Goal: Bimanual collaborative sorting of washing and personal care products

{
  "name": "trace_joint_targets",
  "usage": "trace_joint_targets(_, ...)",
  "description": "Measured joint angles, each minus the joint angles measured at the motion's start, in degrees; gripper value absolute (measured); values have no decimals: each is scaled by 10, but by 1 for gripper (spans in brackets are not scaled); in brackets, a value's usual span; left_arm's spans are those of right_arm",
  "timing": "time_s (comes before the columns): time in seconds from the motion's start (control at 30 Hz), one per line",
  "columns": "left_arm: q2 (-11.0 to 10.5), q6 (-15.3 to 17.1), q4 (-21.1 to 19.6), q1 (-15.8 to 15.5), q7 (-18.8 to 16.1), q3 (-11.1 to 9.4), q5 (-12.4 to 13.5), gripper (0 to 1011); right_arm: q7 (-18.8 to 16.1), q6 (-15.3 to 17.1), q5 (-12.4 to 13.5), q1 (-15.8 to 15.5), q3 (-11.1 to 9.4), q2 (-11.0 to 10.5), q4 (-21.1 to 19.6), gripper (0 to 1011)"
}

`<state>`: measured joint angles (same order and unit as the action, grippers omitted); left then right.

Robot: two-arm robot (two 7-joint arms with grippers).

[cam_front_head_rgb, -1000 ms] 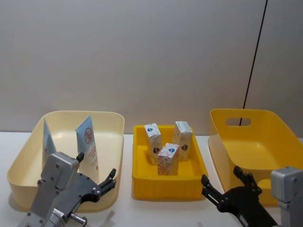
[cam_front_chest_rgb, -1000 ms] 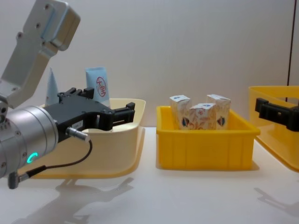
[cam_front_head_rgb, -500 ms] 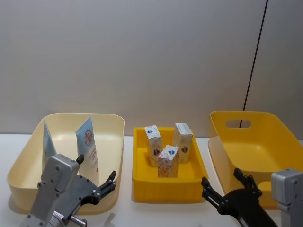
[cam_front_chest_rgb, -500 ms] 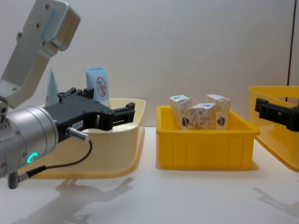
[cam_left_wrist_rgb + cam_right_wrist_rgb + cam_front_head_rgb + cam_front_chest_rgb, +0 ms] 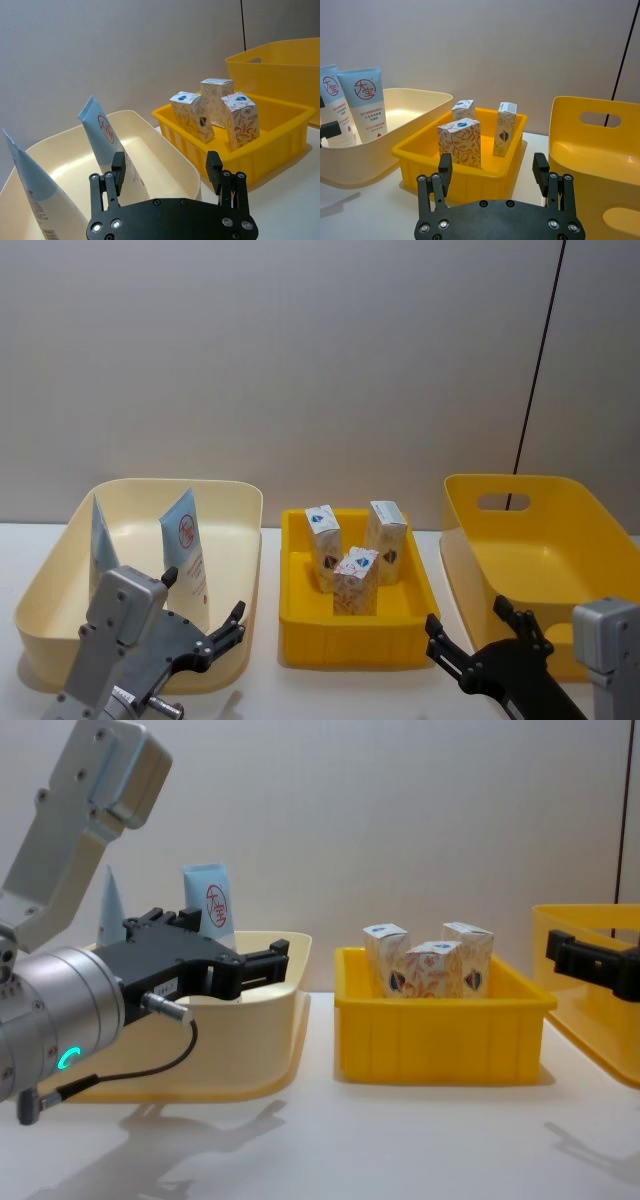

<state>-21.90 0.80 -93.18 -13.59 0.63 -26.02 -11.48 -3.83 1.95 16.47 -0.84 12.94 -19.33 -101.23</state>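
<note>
Left gripper (image 5: 205, 595) and right gripper (image 5: 467, 615) are hovering, fingers apart.
Pale-blue squeeze tubes (image 5: 185, 540) are leaning in cream plastic bin (image 5: 245, 540), white-and-orange cartons (image 5: 355, 578) sitting in yellow plastic tray (image 5: 350, 628), likely grouped by type.

We hold our left black two-finger gripper (image 5: 203, 590) low at front left on its silver-grey metal wrist (image 5: 115, 635), fingers spread wide. Our right black two-finger gripper (image 5: 464, 612) hangs low at front right, fingers equally parted, both pointing forward.
</note>
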Motion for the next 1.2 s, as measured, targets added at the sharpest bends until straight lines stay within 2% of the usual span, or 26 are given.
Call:
trace_joint_targets(0.33,0,0,0,0,0,1,0,1002,0,0,0,0,0,0,0,1001)
trace_joint_targets(0.57,1,0,-4,5,2,11,-10,1002,0,0,0,0,0,0,0,1001)
trace_joint_targets(0.9,9,9,-10,9,12,39,-49,1001,0,0,0,0,0,0,0,1001)
trace_joint_targets(1.2,19,33,5,-14,37,59,-88,1002,0,0,0,0,0,0,0,1001)
